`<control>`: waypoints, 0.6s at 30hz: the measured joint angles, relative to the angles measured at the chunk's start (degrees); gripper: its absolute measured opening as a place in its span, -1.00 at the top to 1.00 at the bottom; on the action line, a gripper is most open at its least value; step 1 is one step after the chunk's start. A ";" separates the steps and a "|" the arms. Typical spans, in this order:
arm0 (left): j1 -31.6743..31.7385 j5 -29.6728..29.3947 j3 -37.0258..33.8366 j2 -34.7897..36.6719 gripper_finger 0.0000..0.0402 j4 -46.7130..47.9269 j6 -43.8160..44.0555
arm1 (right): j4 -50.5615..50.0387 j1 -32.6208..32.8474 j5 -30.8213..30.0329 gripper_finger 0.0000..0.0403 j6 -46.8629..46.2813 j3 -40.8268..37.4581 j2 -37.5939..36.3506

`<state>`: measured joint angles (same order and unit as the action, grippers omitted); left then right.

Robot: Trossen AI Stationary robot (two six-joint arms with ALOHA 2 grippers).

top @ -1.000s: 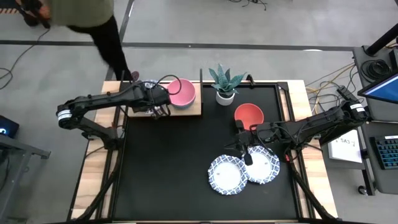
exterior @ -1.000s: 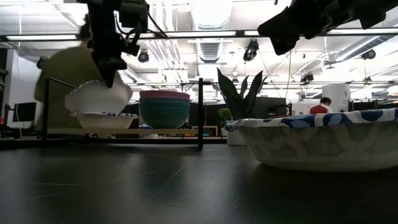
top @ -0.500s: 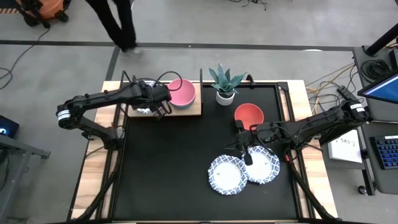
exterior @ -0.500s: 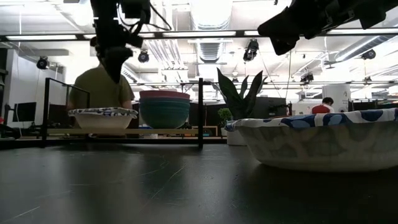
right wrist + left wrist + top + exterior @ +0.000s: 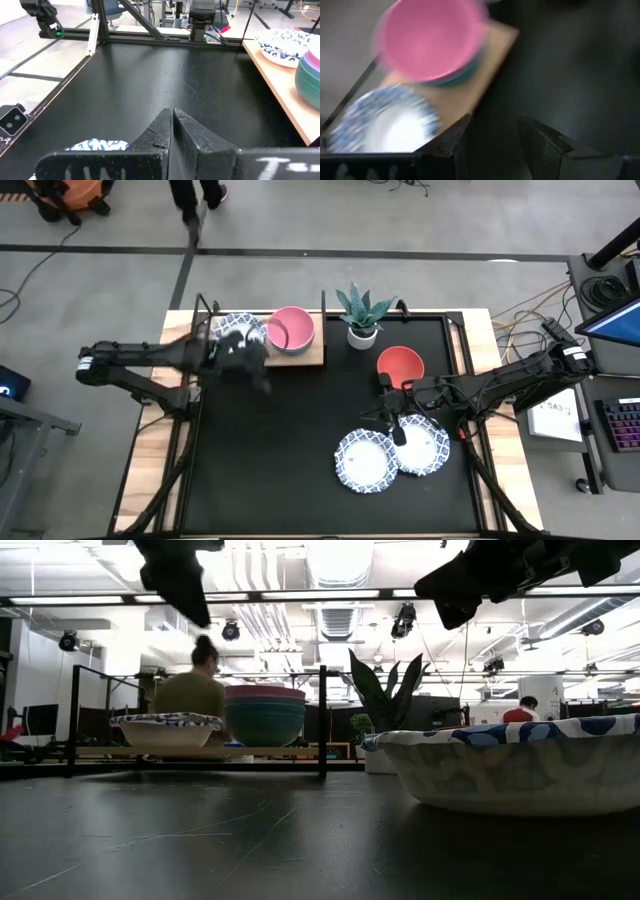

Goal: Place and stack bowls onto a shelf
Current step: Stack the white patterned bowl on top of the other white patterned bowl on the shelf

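My left gripper (image 5: pixel 247 358) is open and hovers just off the near edge of the shelf (image 5: pixel 312 356), a light-wood board; in the left wrist view its fingers (image 5: pixel 492 135) stand over the black table beside the board. On the shelf rest a blue-and-white patterned bowl (image 5: pixel 238 330) (image 5: pixel 167 730) and a pink bowl (image 5: pixel 291 330) nested on a teal one (image 5: pixel 265 724). My right gripper (image 5: pixel 396 423) is shut and waits above two patterned bowls (image 5: pixel 366 460) (image 5: pixel 422 444) on the table. A red bowl (image 5: pixel 401 364) sits behind them.
A white pot with a green plant (image 5: pixel 361 313) stands on the table right of the shelf. The shelf's black frame posts (image 5: pixel 322 720) rise at its ends. A person (image 5: pixel 195 690) moves past beyond the table's far edge. Bare black tabletop (image 5: pixel 280 440) lies at the left and middle.
My left gripper let go of a patterned bowl it held tilted over the one on the shelf's left end; the bowl dropped into it and sits nested. The gripper then rose and drew back from the shelf toward the table's near-left.
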<state>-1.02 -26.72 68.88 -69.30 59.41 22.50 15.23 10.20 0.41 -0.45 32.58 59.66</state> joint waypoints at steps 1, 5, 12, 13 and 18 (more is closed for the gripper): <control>-2.84 0.07 -1.27 0.92 0.32 -2.71 -0.05 | -0.01 -0.01 -0.06 0.96 -0.15 0.00 0.00; -13.17 0.09 -7.80 3.83 0.35 -16.46 0.14 | -0.01 -0.01 -0.45 0.96 -1.63 0.00 0.00; -22.28 -0.06 -17.26 2.82 0.35 -41.73 0.53 | -0.05 -0.01 -0.47 0.96 -4.97 0.00 0.00; -22.57 -0.10 -17.81 2.07 0.35 -43.64 0.55 | -0.09 0.01 -0.47 0.96 -5.46 0.00 0.00; -22.77 -0.18 -17.39 -2.87 0.35 -46.91 2.20 | -2.45 0.48 -0.22 0.96 -8.43 0.00 0.00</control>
<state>-23.79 -26.89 51.49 -72.17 12.50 24.71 12.78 10.69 0.19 -8.88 32.58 59.66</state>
